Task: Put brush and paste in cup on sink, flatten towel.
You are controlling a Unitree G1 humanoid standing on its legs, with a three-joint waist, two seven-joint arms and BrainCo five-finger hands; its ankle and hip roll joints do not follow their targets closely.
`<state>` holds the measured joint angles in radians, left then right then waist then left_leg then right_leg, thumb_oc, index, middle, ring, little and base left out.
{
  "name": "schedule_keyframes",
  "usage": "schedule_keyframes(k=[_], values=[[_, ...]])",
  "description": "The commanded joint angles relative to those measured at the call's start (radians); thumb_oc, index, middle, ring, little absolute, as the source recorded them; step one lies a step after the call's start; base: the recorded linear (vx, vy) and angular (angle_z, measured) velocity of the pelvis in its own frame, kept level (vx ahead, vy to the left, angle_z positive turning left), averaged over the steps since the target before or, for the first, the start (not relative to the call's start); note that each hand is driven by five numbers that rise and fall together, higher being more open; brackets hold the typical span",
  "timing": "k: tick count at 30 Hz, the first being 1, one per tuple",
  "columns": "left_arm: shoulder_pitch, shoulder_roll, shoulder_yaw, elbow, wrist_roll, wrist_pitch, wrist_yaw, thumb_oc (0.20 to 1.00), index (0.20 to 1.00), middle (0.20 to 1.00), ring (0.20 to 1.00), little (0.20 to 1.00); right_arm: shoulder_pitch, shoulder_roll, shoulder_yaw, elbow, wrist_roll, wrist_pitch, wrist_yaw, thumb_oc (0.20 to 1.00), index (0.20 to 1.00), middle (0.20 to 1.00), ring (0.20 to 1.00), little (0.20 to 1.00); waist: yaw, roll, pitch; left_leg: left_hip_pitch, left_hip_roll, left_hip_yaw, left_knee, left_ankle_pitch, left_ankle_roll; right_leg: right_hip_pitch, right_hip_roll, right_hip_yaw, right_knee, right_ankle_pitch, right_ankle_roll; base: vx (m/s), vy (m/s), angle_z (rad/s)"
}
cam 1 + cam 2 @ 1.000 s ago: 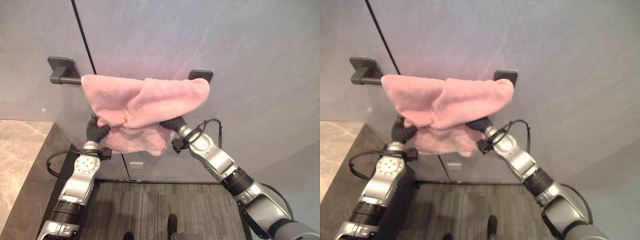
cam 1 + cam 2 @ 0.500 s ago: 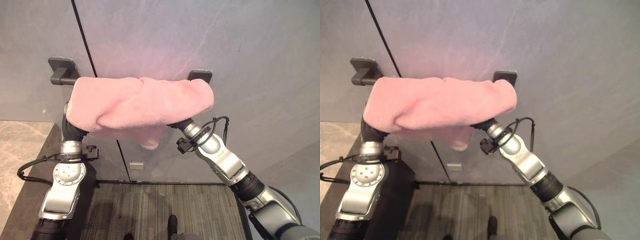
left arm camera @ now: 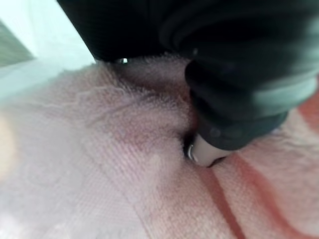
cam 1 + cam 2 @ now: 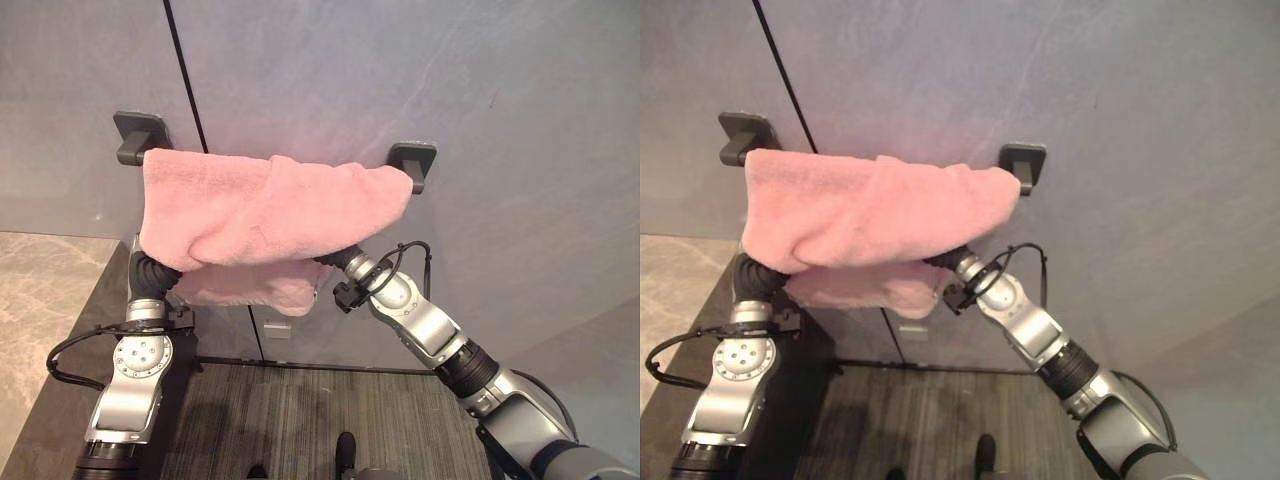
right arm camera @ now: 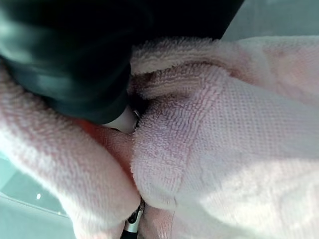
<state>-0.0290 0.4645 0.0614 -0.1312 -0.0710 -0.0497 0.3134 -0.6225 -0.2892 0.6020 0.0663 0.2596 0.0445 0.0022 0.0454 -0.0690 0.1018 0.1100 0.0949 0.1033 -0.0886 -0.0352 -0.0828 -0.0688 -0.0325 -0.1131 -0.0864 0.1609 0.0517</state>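
While both hands are buried under the fluffy pink terry towel [image 4: 265,220] draped over the dark wall-mounted rail [image 4: 140,140], flattening is underway; left hand [image 3: 209,144] and right hand [image 5: 122,119] finger state: cannot tell. Next, judging by the bunched lower fold: pull it down even.

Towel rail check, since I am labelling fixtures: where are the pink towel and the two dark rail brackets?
Pink towel [image 4: 270,205]: left eye view, middle of its front drape.
Left bracket [image 4: 137,135]: left eye view, its dark wall plate.
Right bracket [image 4: 413,158]: left eye view, its dark wall plate.
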Motion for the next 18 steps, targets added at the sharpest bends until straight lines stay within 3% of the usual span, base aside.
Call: schedule_keyframes(k=[1,2,4,6,7,8,9,10,11,18], values=[[-0.043,0.059,-0.013,0.01,-0.024,-0.024,0.045,0.2,0.2,0.2,0.2,0.2,-0.088,0.02,-0.04,-0.01,0.0,-0.044,-0.021,0.241,0.241,0.241,0.241,0.241,0.013,-0.022,0.003,-0.008,-0.032,0.002,0.001,0.014,0.03,0.106,-0.055,0.032,-0.001,-0.094,0.108,0.0,0.0,0.0],[-0.05,0.06,-0.028,0.023,-0.029,-0.018,0.032,0.2,0.2,0.2,0.2,0.2,-0.074,0.017,-0.044,-0.009,-0.006,-0.042,-0.018,0.304,0.304,0.304,0.304,0.304,0.011,-0.022,0.004,-0.008,-0.032,0.001,0.001,0.014,0.031,0.106,-0.056,0.03,-0.001,-0.093,0.108,0.0,0.0,0.0],[-0.053,0.059,-0.04,0.036,-0.036,-0.018,0.022,0.2,0.2,0.2,0.2,0.2,-0.059,0.013,-0.049,-0.01,-0.009,-0.042,-0.015,0.3,0.3,0.3,0.3,0.3,0.009,-0.021,0.004,-0.008,-0.032,0.001,0.001,0.014,0.031,0.107,-0.056,0.03,-0.001,-0.093,0.107,0.0,0.0,0.0],[-0.06,0.056,-0.068,0.085,-0.041,-0.007,-0.003,0.278,0.278,0.278,0.278,0.278,-0.006,0.006,-0.061,-0.007,-0.023,-0.036,-0.007,0.263,0.263,0.263,0.263,0.263,0.001,-0.017,0.005,-0.005,-0.033,0.003,0.001,0.013,0.031,0.109,-0.057,0.029,-0.001,-0.094,0.107,0.0,0.0,0.0],[-0.06,0.049,-0.081,0.113,-0.026,0.003,-0.013,0.379,0.379,0.379,0.379,0.379,0.033,0.007,-0.066,0.003,-0.037,-0.032,-0.002,0.335,0.335,0.335,0.335,0.335,-0.007,-0.015,0.004,-0.003,-0.033,0.006,0.001,0.011,0.031,0.111,-0.058,0.03,-0.001,-0.094,0.106,0.0,0.0,0.0],[-0.059,0.044,-0.087,0.128,-0.029,0.005,-0.016,0.545,0.545,0.545,0.545,0.545,0.052,0.007,-0.068,0.009,-0.045,-0.029,0.0,0.526,0.526,0.526,0.526,0.526,-0.01,-0.012,0.004,-0.002,-0.033,0.007,0.001,0.011,0.031,0.111,-0.059,0.03,-0.001,-0.093,0.106,0.0,0.018,-0.05],[-0.055,0.036,-0.094,0.166,-0.013,0.021,-0.013,1.0,1.0,1.0,1.0,1.0,0.094,0.003,-0.071,0.03,-0.075,-0.014,0.001,1.0,1.0,1.0,1.0,1.0,-0.018,-0.008,0.002,0.0,-0.033,0.01,0.001,0.01,0.031,0.111,-0.059,0.031,-0.001,-0.093,0.106,0.0,0.011,-0.07],[-0.054,0.033,-0.1,0.179,-0.006,0.027,-0.013,1.0,1.0,1.0,1.0,1.0,0.107,0.002,-0.07,0.032,-0.079,-0.01,0.003,1.0,1.0,1.0,1.0,1.0,-0.02,-0.006,0.001,0.001,-0.033,0.01,0.001,0.01,0.031,0.112,-0.059,0.031,-0.001,-0.093,0.106,0.01,0.01,-0.1],[-0.031,0.046,-0.098,0.187,0.115,0.067,0.001,1.0,1.0,1.0,1.0,1.0,0.155,-0.008,-0.073,0.083,-0.135,0.007,0.013,1.0,1.0,1.0,1.0,1.0,-0.024,0.001,-0.002,0.006,-0.033,0.012,0.001,0.006,0.031,0.115,-0.06,0.031,-0.001,-0.096,0.107,0.02,0.008,-0.09],[0.076,0.086,-0.067,0.209,0.284,0.113,-0.099,1.0,1.0,1.0,1.0,1.0,0.322,-0.09,-0.153,0.119,-0.23,0.031,0.073,1.0,1.0,1.0,1.0,1.0,-0.043,0.026,-0.019,0.021,-0.035,0.023,0.001,-0.004,0.032,0.121,-0.064,0.039,-0.001,-0.102,0.112,0.01,0.005,-0.05]])
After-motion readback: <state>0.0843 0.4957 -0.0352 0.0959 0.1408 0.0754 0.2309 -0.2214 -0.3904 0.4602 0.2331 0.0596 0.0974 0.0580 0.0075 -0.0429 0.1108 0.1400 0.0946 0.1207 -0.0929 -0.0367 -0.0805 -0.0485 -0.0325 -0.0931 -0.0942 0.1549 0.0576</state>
